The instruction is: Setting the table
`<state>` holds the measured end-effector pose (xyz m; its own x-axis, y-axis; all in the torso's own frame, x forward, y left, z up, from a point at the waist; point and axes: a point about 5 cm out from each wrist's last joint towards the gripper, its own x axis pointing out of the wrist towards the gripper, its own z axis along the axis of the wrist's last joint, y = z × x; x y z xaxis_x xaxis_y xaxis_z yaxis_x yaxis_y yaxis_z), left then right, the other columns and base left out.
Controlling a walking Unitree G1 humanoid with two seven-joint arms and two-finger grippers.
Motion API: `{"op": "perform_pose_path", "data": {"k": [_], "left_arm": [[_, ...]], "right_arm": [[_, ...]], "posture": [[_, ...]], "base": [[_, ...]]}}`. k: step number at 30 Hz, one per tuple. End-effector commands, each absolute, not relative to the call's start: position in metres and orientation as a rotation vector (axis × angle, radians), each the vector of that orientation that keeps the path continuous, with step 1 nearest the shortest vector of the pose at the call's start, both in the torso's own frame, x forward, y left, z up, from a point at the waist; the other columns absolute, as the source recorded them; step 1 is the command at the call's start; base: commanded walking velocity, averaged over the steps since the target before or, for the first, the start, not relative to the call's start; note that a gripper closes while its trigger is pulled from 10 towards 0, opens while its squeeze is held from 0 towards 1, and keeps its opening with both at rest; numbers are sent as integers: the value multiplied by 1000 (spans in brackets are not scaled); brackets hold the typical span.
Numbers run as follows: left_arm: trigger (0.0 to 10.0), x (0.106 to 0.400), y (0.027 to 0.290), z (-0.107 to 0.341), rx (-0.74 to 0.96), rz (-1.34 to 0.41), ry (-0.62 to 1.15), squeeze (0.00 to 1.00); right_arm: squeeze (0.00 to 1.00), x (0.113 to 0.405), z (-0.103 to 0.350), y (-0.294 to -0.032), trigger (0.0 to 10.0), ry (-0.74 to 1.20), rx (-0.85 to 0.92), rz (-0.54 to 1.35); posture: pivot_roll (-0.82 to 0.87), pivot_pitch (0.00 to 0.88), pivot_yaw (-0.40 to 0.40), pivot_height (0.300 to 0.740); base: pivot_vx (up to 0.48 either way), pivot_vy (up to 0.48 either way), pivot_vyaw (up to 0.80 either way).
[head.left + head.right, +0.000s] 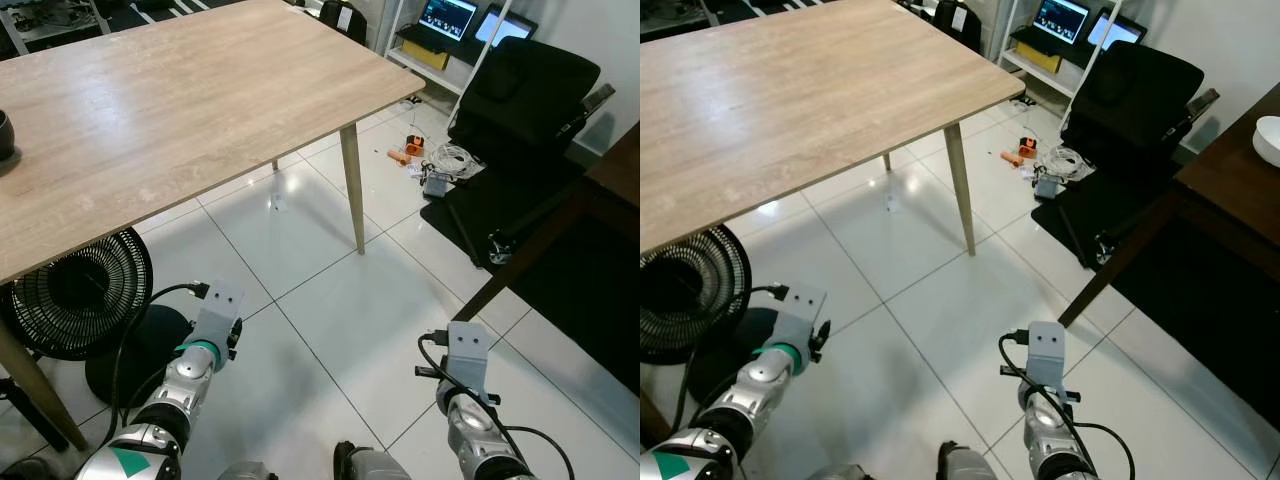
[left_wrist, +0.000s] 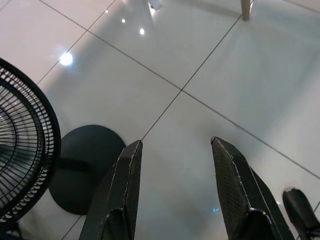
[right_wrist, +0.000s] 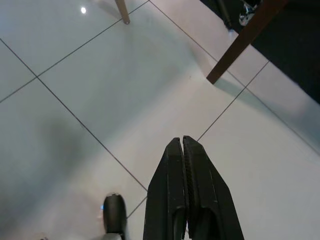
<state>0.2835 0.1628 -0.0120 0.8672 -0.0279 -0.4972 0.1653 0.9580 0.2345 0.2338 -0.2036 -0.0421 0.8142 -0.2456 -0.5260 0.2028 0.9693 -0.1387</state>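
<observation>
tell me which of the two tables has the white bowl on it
The dark brown table on the robot's right; the white bowl sits at its edge. The light wood table is paler and holds no white bowl.

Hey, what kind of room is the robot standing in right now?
Probably a dining area in a home that doubles as a workspace: a light wooden table on white floor tiles, a black floor fan beneath it, and laptops on a shelf.

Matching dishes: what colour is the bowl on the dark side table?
White bowl, clearest in the right eye view.
</observation>
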Motion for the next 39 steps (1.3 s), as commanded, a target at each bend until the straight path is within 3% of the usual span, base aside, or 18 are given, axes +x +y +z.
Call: {"op": "perform_pose_path", "data": {"k": [1,11,30,39], "left_arm": [[10000,278,160,-18,284,-114,537,0],[10000,279,159,-17,305,-129,531,0],[10000,280,160,-17,309,-144,531,0],[10000,279,159,-17,306,-148,530,0]], "right_arm": [[0,233,-43,-205,10000,573,-100,-218],[0,233,-40,-215,10000,564,-98,-267],[0,229,-44,-204,10000,564,-71,-273],[0,225,-47,-206,10000,577,-65,-285]], "posture": [[104,0,-13,740],[106,0,21,740],[82,0,68,740],[82,0,61,740]], "base": [[0,0,0],[0,0,0],[0,0,0],[0,0,-622]]}}
